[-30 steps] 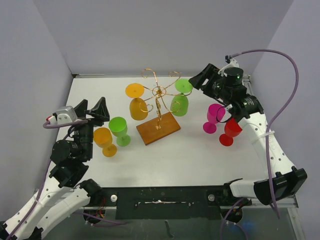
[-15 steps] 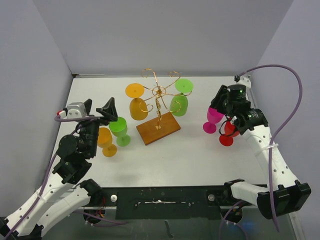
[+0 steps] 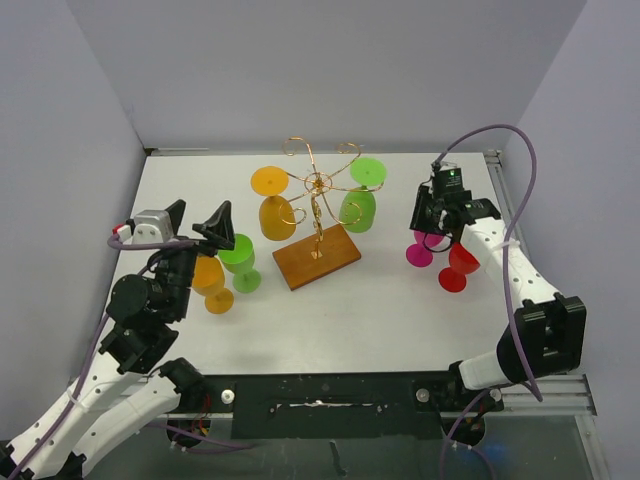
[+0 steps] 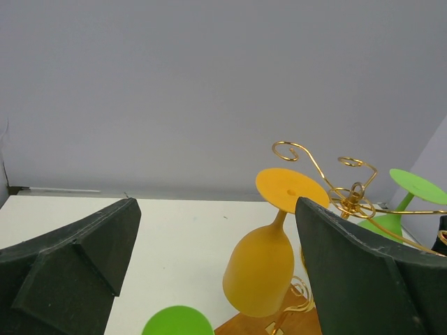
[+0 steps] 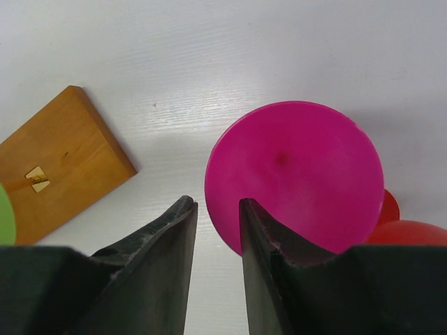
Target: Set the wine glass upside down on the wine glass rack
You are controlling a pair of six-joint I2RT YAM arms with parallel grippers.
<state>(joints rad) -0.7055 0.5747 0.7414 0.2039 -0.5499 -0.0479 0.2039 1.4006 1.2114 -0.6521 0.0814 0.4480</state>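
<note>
the magenta wine glass (image 5: 293,174) stands upright on the counter (image 3: 380,300), right of the wine glass rack (image 3: 316,256) and just beside a red wine glass (image 3: 458,262). the right hand (image 5: 214,204) is over it with its fingers drawn close. a slim gap is left between them, and the near edge of the rim shows in that gap. we cannot tell whether they are pinching the wall. the left hand (image 4: 216,209) is spread wide and holds nothing.

we judge a one-sided rim grip risky. the smooth wall could slip, or the glass could tilt on its small foot and knock the red one. turning it over later, the bowl could swing in so thin a hold. it could also strike the green glass (image 3: 358,205) hanging on the rack's near arm.

a second ago the right hand was spread and farther back, near the rack's far right. it has since come down over the magenta glass and narrowed. the left hand has edged towards the standing green glass (image 3: 238,258). no glass has moved.
</note>
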